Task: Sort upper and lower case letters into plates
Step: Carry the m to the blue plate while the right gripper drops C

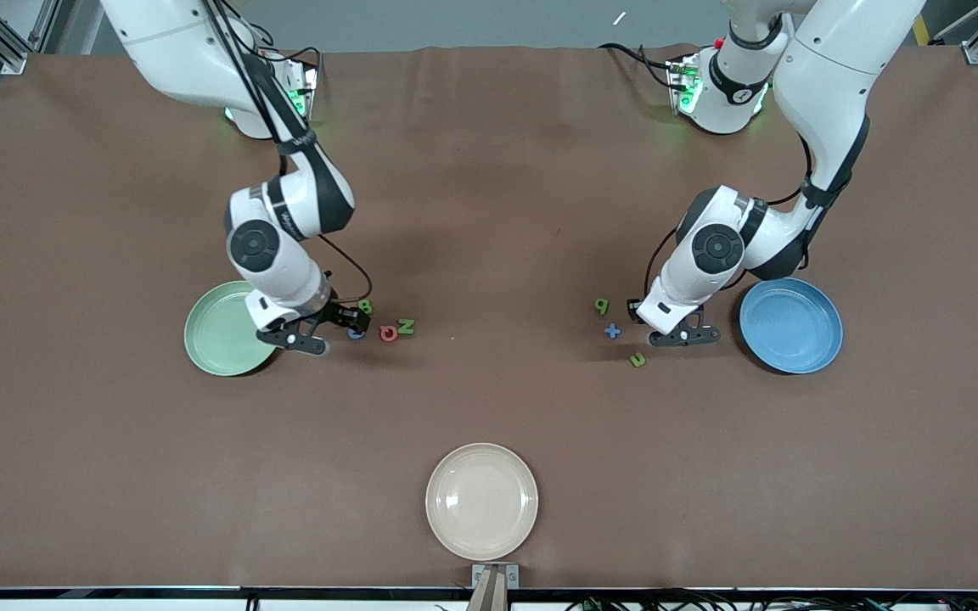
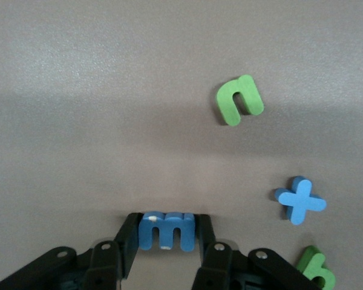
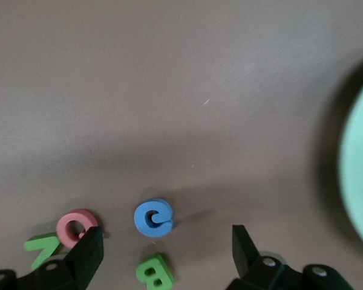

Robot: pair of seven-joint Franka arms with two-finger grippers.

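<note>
My left gripper (image 2: 168, 228) is down at the table beside the blue plate (image 1: 790, 325), shut on a blue letter m (image 2: 168, 229) that fills the gap between its fingers. A green n (image 2: 239, 99), a blue plus (image 2: 299, 200) and another green letter (image 2: 316, 275) lie close by on the table. My right gripper (image 3: 167, 241) stands open, low beside the pale green plate (image 1: 222, 329), its jaws straddling a blue letter (image 3: 152, 217) and a green B (image 3: 154, 272). A red round letter (image 3: 77, 226) and a green N (image 3: 41, 249) lie next to one finger.
A cream-beige plate (image 1: 481, 501) sits near the table's front edge, midway between the two arms. Both coloured plates hold nothing that I can see. The brown table top (image 1: 489, 212) stretches between the two letter groups.
</note>
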